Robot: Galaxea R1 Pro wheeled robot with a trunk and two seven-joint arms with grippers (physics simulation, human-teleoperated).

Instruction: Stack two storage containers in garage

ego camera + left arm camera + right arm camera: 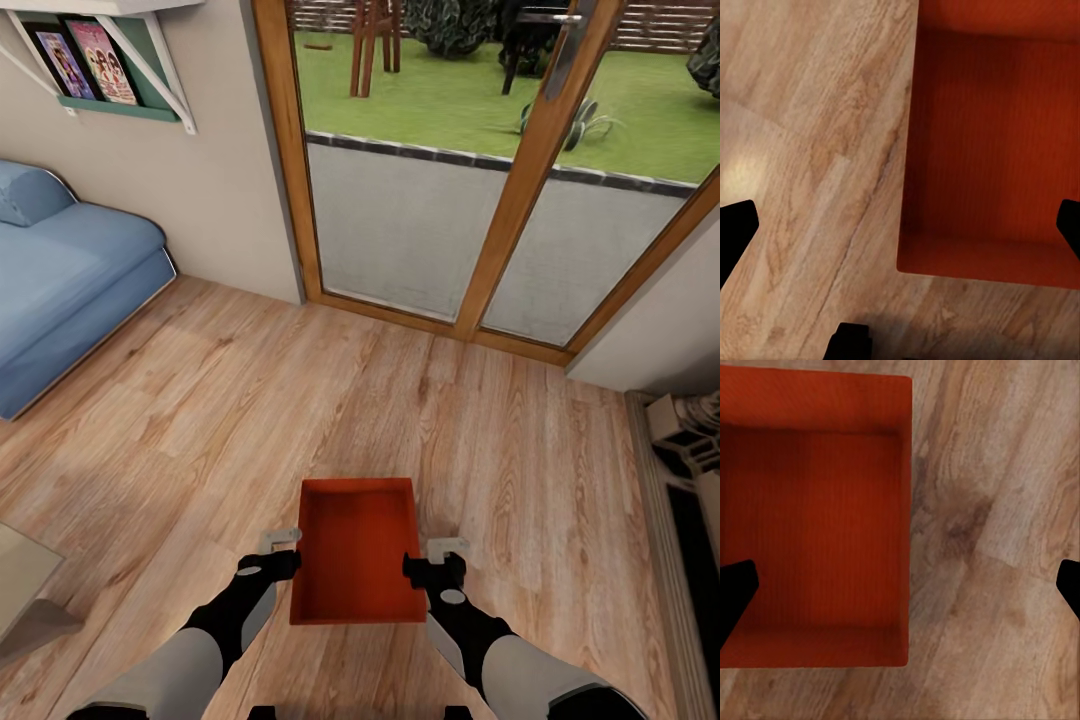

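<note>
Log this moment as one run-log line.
room: living room, wood-plank floor | container: between both tools, on floor | left tool: open, astride left wall | right tool: open, astride right wall

Both arms are extended forward from the near edge of the head view, roughly parallel and level. The left gripper [283, 550] and the right gripper [436, 556] are held well apart, wrists bent downward. In each wrist view the dark fingers [736, 229] [735, 592] are seen spread wide, a container wall between them.

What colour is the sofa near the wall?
The sofa is light blue; the head view shows it best.
</note>
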